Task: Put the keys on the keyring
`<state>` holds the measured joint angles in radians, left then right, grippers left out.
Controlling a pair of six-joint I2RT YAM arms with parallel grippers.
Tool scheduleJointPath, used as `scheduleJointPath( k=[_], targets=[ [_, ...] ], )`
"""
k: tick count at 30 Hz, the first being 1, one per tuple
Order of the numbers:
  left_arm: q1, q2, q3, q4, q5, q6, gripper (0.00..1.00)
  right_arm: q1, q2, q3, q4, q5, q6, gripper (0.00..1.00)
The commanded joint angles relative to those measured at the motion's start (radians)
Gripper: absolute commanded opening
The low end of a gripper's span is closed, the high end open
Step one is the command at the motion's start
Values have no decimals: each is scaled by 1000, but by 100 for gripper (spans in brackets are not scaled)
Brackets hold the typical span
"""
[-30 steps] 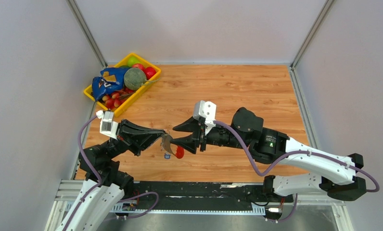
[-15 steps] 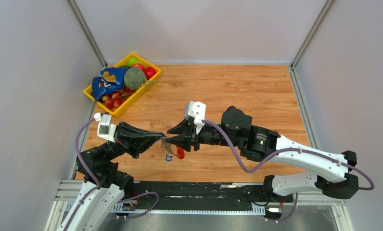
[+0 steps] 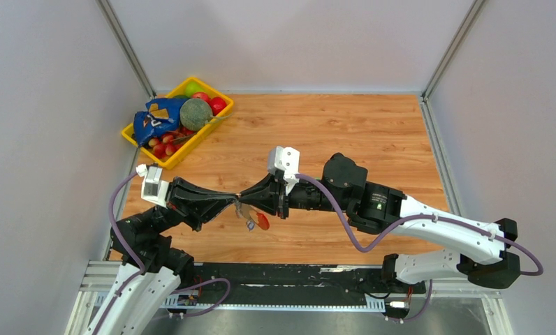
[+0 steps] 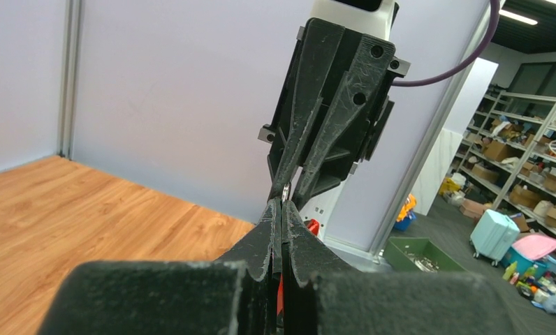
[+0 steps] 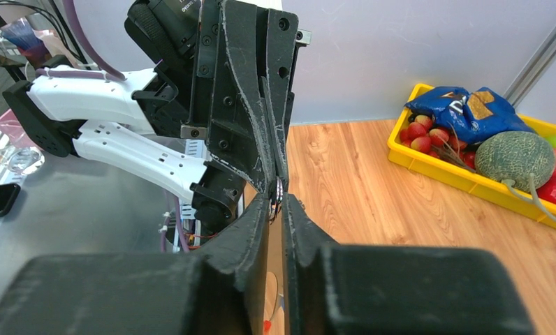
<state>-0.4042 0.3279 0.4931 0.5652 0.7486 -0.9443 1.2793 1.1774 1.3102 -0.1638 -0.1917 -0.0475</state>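
Note:
My two grippers meet tip to tip above the near middle of the table. The left gripper (image 3: 232, 198) is shut on the keyring (image 3: 260, 220), whose red curved piece dangles just below the tips. A small blue-capped key (image 3: 249, 225) hangs beside the red piece. In the left wrist view my left gripper (image 4: 282, 204) pinches a silvery bit of the keyring (image 4: 286, 190). The right gripper (image 3: 244, 196) faces it. In the right wrist view my right gripper (image 5: 276, 199) has narrowed onto the same silvery keyring (image 5: 279, 188). No green key shows.
A yellow bin (image 3: 138, 138) at the back left holds a blue snack bag (image 3: 154, 117), a greenish melon (image 3: 195, 113) and several small red fruits. White walls enclose the wooden table (image 3: 345, 132) on three sides.
My right gripper has moved left until it meets the left gripper's tips, and its jaws have closed down around the ring. The left gripper has stayed shut and almost still.

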Motion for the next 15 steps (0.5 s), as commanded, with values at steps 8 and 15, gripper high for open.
scheduleJointPath(
  k=[8,15],
  targets=[
    [2,-24,56,14,-7,23,0,-5,-16,3,47,-55,9,0],
    [2,-28,161,-296,-19,174,30,-5,-44,13,-2,-72,17,0]
  ],
)
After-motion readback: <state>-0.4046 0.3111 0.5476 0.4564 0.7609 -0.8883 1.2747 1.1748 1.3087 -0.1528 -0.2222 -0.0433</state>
